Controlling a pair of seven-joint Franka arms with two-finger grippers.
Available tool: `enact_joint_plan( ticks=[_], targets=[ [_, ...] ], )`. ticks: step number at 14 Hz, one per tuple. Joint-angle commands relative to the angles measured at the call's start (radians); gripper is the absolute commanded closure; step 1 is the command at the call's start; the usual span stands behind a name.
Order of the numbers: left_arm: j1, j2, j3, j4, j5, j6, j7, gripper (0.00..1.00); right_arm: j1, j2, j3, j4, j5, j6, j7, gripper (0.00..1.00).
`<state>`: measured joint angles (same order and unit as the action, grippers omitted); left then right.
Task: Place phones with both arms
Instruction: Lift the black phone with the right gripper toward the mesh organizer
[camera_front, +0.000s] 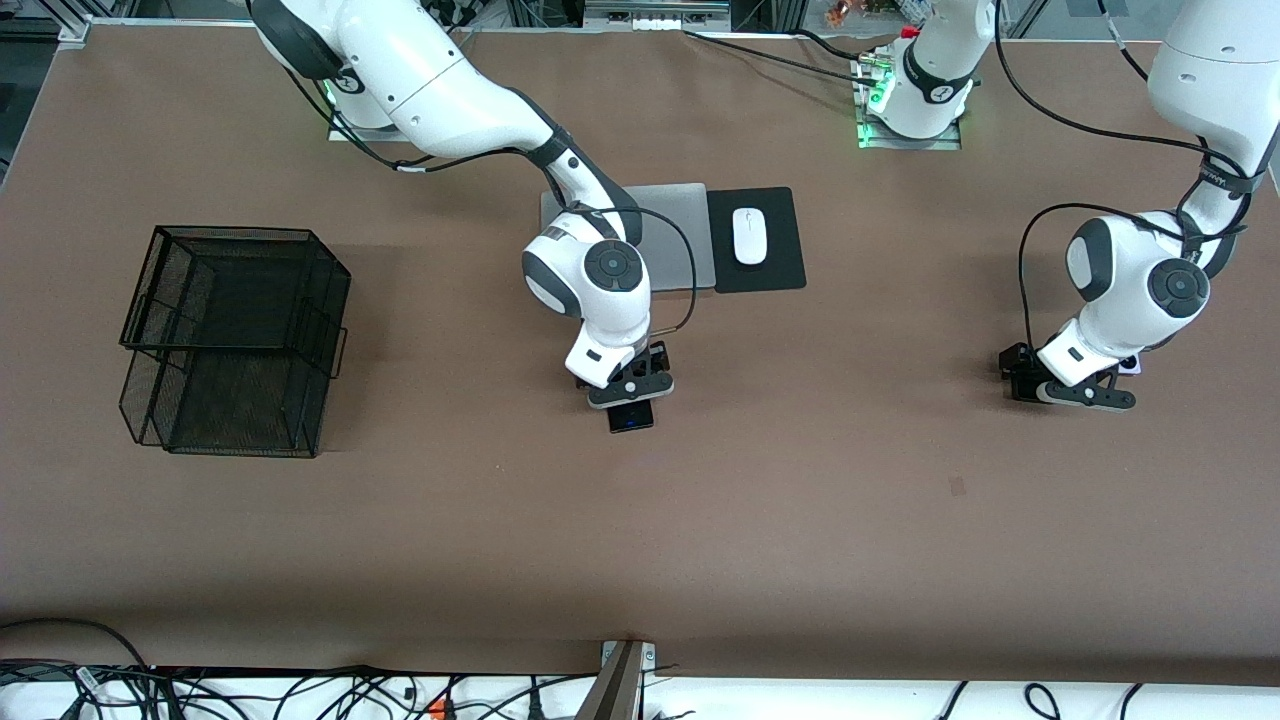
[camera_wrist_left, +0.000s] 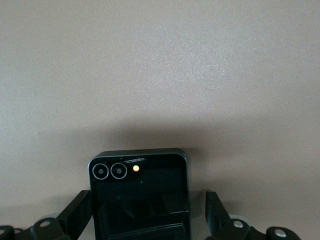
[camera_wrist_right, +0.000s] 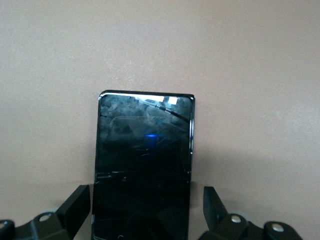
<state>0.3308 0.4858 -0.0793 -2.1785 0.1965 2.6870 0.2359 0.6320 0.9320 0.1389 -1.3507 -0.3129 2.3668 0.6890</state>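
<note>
The long slim black phone (camera_front: 631, 417) lies on the brown table near its middle. My right gripper (camera_front: 630, 397) is down over it, fingers open on either side of the slab (camera_wrist_right: 144, 170), apart from its edges. My left gripper (camera_front: 1086, 396), toward the left arm's end of the table, is open around the small folded black phone (camera_wrist_left: 140, 195), which shows two ringed lenses. That phone is hidden under the hand in the front view. A small pale lilac corner (camera_front: 1130, 365) peeks out beside the left wrist; the rest of it is hidden.
A black wire-mesh tray stack (camera_front: 235, 340) stands toward the right arm's end of the table. A silver laptop (camera_front: 680, 225) and a white mouse (camera_front: 749, 236) on a black pad (camera_front: 775, 270) lie farther from the front camera than the slim phone.
</note>
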Motion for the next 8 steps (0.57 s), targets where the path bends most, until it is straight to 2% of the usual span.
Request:
enact_joint_plan(
  ticks=[1,5,6,7,8],
  targets=[
    [0.011,0.011,-0.005,0.011,0.004,0.011,-0.016,0.00,0.015,0.024,-0.012,0.028,-0.021,0.017,0.024,0.00],
    [0.013,0.031,-0.005,0.028,0.004,0.011,-0.018,0.00,0.017,0.025,-0.013,0.028,-0.031,0.017,0.024,0.00],
    [0.013,0.033,-0.005,0.032,0.003,0.011,-0.018,0.00,0.017,0.025,-0.015,0.028,-0.035,0.019,0.026,0.03],
    [0.013,0.034,-0.005,0.032,0.003,0.011,-0.018,0.00,0.017,0.024,-0.021,0.028,-0.038,0.019,0.023,0.12],
    [0.013,0.039,-0.004,0.034,0.003,0.011,-0.018,0.00,0.017,0.024,-0.024,0.028,-0.043,0.020,0.026,0.44]
  ],
)
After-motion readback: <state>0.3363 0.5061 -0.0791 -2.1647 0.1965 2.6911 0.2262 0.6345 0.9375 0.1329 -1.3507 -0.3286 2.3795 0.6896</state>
